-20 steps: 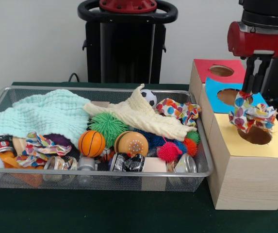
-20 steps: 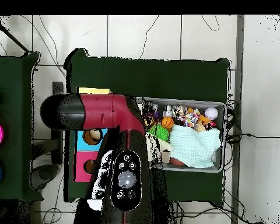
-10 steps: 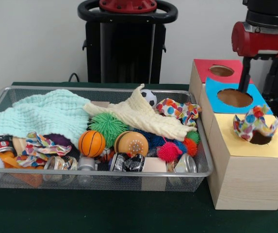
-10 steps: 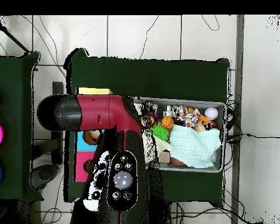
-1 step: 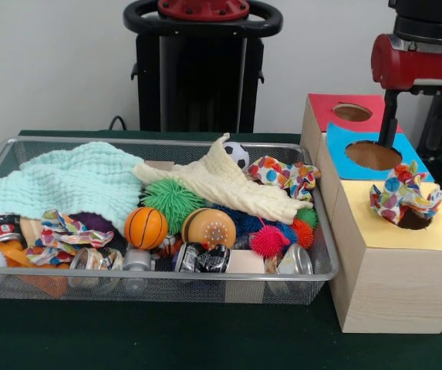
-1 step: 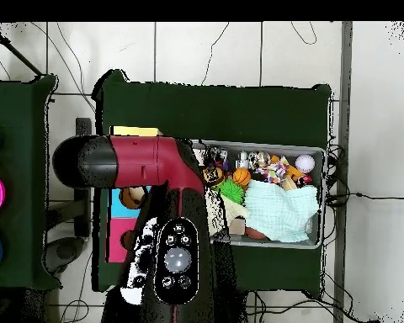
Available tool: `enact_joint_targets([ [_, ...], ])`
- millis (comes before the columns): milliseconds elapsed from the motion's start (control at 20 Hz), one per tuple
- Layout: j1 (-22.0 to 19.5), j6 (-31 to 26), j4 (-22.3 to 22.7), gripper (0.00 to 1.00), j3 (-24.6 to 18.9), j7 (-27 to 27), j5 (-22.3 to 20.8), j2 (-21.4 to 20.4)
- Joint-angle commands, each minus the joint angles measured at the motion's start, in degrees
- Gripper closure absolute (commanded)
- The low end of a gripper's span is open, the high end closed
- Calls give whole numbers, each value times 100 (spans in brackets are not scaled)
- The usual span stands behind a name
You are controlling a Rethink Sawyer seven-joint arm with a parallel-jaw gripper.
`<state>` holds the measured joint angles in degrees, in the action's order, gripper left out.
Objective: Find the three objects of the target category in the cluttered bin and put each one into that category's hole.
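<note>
A dotted cloth (image 5: pixel 404 198) sits crumpled in the hole of the yellow panel (image 5: pixel 429 231) on the wooden box (image 5: pixel 390 289), part of it standing above the rim. The end effector (image 5: pixel 388 131) hangs above the blue panel (image 5: pixel 344 158), apart from the cloth; only a dark finger shows, but it is spread open. In the wire bin (image 5: pixel 205 284) on the green worktop (image 5: pixel 167 339) lie another dotted cloth (image 5: pixel 282 176), a third (image 5: pixel 62 231), a mint towel (image 5: pixel 66 181), a cream cloth (image 5: pixel 221 181), a basketball (image 5: pixel 145 227) and a green spiky ball (image 5: pixel 173 200).
</note>
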<state>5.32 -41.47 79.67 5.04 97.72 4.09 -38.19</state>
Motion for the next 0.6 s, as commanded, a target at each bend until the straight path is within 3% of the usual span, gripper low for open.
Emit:
enact_joint_targets([
  [50,-160,255,101,0,-155,1191,189,206],
  [550,-88,318,152,0,-105,1273,220,184],
  [600,-78,394,127,100,-89,1243,175,191],
])
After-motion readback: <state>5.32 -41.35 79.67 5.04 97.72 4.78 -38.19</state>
